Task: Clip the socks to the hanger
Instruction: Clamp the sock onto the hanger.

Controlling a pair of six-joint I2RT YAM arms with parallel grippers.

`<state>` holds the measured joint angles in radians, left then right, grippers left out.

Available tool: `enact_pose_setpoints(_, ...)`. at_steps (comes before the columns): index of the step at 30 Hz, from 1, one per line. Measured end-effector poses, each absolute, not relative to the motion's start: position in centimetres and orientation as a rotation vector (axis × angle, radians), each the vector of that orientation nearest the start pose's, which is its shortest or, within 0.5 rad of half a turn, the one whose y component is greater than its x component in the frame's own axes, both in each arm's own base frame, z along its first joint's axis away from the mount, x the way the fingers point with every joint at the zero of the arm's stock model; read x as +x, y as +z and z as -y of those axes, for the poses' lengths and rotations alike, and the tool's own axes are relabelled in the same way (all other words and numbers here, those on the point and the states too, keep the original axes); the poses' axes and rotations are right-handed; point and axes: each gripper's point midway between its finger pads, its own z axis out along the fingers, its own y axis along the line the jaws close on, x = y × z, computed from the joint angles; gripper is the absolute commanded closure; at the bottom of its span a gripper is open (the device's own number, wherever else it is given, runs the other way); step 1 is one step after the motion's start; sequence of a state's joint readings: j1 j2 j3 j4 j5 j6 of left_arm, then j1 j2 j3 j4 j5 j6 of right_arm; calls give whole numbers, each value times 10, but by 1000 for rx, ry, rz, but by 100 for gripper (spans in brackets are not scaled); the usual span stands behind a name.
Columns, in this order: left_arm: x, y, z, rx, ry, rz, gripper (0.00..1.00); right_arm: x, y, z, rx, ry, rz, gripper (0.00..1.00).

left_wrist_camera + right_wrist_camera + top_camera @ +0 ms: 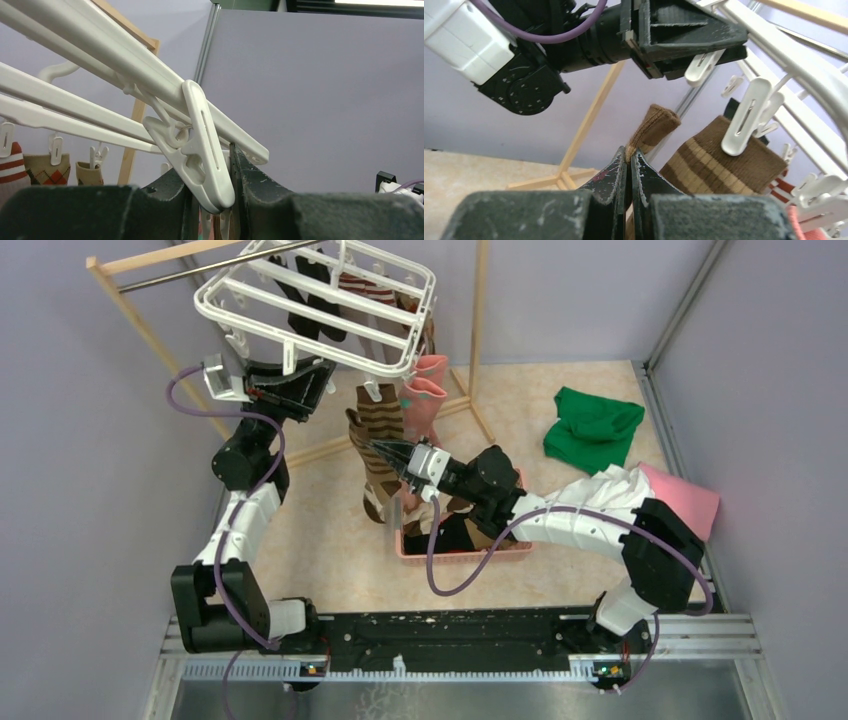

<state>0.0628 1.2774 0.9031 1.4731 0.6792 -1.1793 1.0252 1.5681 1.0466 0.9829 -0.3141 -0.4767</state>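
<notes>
Looking down from above, I see the wooden rack (128, 302) carrying the hanger (300, 315), which sits tilted, with several socks already hanging under it. Lower down is the pink basket (470, 556) with more socks inside. My left gripper (298, 382) is raised under the near edge of the frame and is closed partway on one dangling clip (200, 140), pressing its flat sides between both fingers. From the wrist view I cannot tell whether the clip's mouth is open. My right gripper (629, 157) is fully closed on the brown sock (656, 125), holding only a thin pinch of fabric at one edge. The sock's cuff stands just above the fingertips, below the left gripper and beside the striped sock (734, 170) that is already clipped. My worry is that narrow pinch: if the cuff drags on the clip or the neighbouring sock as I lift, it could pull free and drop. The clip hangs loosely from its bar, so it may twist out of my squeeze. Pushing upward could also swing the whole hanger, so the cuff misses the mouth.
</notes>
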Motion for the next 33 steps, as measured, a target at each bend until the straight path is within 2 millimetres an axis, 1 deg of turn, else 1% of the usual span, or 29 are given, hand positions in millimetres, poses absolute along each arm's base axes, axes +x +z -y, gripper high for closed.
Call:
enact_pose_setpoints(4, 299, 493, 122, 302, -1207, -804, 97, 229, 392, -442, -952, 643, -597, 100)
enact_pose_setpoints(7, 298, 493, 122, 304, -1206, -802, 97, 229, 395, -443, -943, 638, -586, 100)
enact_pose_setpoints(13, 298, 493, 122, 305, -1206, -803, 97, 233, 396, -448, -939, 637, -585, 100)
enact_pose_setpoints(22, 298, 493, 122, 306, -1207, -807, 97, 235, 413, -456, -915, 639, -556, 99)
enact_pose_setpoints(26, 297, 493, 123, 314, -1208, -809, 97, 236, 413, -460, -915, 641, -556, 99)
enact_pose_setpoints(33, 293, 496, 126, 342, -1209, -807, 97, 237, 405, -464, -927, 657, -570, 99)
